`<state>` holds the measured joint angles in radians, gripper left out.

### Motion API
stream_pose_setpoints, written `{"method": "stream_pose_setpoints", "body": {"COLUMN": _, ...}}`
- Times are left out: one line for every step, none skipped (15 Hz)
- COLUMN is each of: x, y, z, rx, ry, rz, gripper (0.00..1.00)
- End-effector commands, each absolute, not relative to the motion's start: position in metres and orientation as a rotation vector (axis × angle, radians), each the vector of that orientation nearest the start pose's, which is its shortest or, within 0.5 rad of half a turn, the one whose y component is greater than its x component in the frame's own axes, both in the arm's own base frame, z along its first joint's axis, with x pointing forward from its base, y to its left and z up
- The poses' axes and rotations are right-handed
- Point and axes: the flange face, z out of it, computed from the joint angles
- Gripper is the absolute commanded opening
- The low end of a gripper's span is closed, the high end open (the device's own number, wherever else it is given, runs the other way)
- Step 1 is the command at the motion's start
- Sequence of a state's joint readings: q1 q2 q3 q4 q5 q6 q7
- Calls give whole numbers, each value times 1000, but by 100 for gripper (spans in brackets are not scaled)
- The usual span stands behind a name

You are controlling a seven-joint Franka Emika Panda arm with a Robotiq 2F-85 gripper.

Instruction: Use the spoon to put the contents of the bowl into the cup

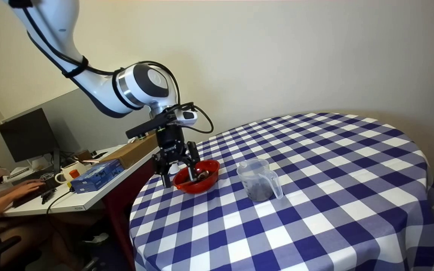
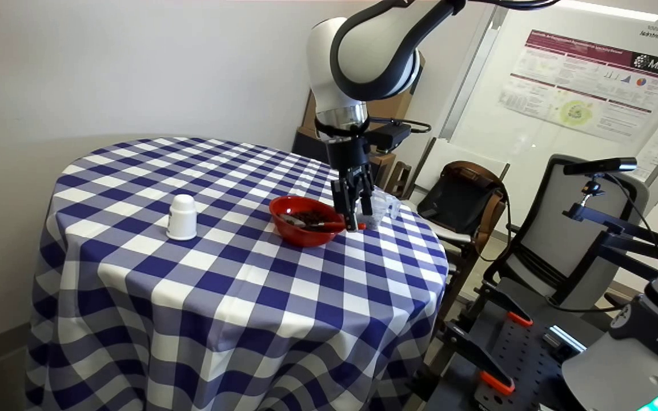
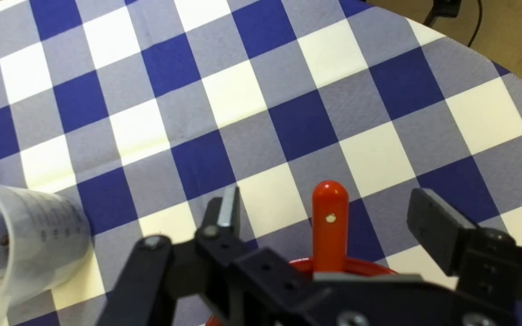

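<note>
One black two-finger gripper (image 1: 179,180) on a white jointed arm (image 1: 102,88), left of centre in an exterior view, pointing down over the bowl; fingers spread well apart. One slender spoon (image 3: 330,226) with a round-ended orange-red handle, right of centre in the wrist view; its handle stands between the spread fingers, cloth showing on either side, so the fingers are clear of it. Same spoon, in an exterior view: head in the bowl, handle lying out over the rim, with a fingertip in front of it. One shallow round bright-red bowl (image 2: 306,238), mid-frame, below the gripper (whether a fingertip touches it cannot be told). One lot of loose dark-brown bits (image 2: 313,217), inside the bowl. One clear see-through plastic measuring cup (image 1: 254,180) with a side handle, upright, near the bowl, at the lower left of the wrist view (a dark speck shows within). One white round-topped bottle (image 2: 182,220), left of the frame in an exterior view. One blue-and-white checked cloth (image 1: 315,188), over a round table, beneath the bowl, cup and bottle.
</note>
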<state>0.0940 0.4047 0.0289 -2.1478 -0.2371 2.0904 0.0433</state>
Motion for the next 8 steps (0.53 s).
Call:
{"method": "stream_pose_setpoints", "body": {"x": 521, "y": 50, "z": 183, "rx": -3215, "ry": -414, "rz": 759, "gripper": 75}}
{"method": "stream_pose_setpoints", "body": {"x": 522, "y": 50, "z": 183, "rx": -3215, "ry": -411, "rz": 756, "gripper": 61}}
{"method": "stream_pose_setpoints", "body": {"x": 524, "y": 50, "z": 182, "rx": -3217, "ry": -410, "rz": 751, "gripper": 60}}
{"method": "stream_pose_setpoints", "body": {"x": 525, "y": 51, "z": 182, "rx": -3218, "ry": -409, "rz": 748, "gripper": 54}}
{"method": "stream_pose_setpoints", "body": {"x": 526, "y": 51, "z": 181, "rx": -3217, "ry": -409, "rz": 748, "gripper": 46}}
{"method": "stream_pose_setpoints", "body": {"x": 526, "y": 51, "z": 180, "rx": -3217, "ry": -408, "rz": 746, "gripper": 39}}
{"method": "stream_pose_setpoints", "body": {"x": 527, "y": 51, "z": 180, "rx": -3217, "ry": -406, "rz": 745, "gripper": 30}}
{"method": "stream_pose_setpoints", "body": {"x": 527, "y": 51, "z": 179, "rx": -3217, "ry": -405, "rz": 745, "gripper": 23}}
